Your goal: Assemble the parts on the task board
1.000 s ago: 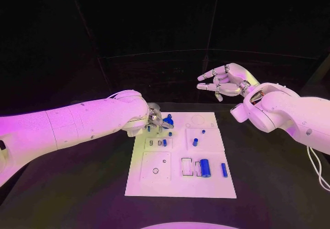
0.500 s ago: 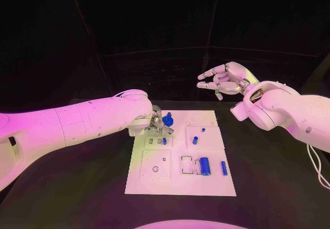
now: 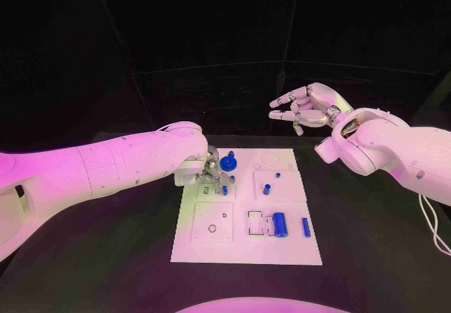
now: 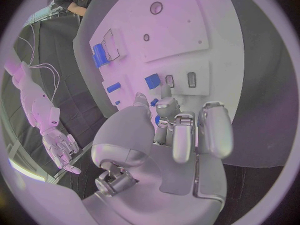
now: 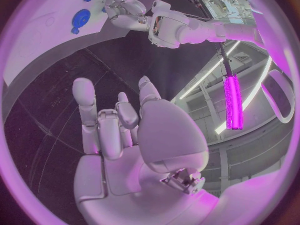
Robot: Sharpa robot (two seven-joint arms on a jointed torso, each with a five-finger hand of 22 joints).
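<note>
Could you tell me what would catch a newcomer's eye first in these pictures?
First, the white task board in the middle of the black table, dotted with small blue parts, the large blue cylinder near its front standing out. Next, the left hand low over the board's far left corner, fingers down among the parts beside a round blue part. Last, the right hand raised above the far right, fingers apart, holding nothing.
</note>
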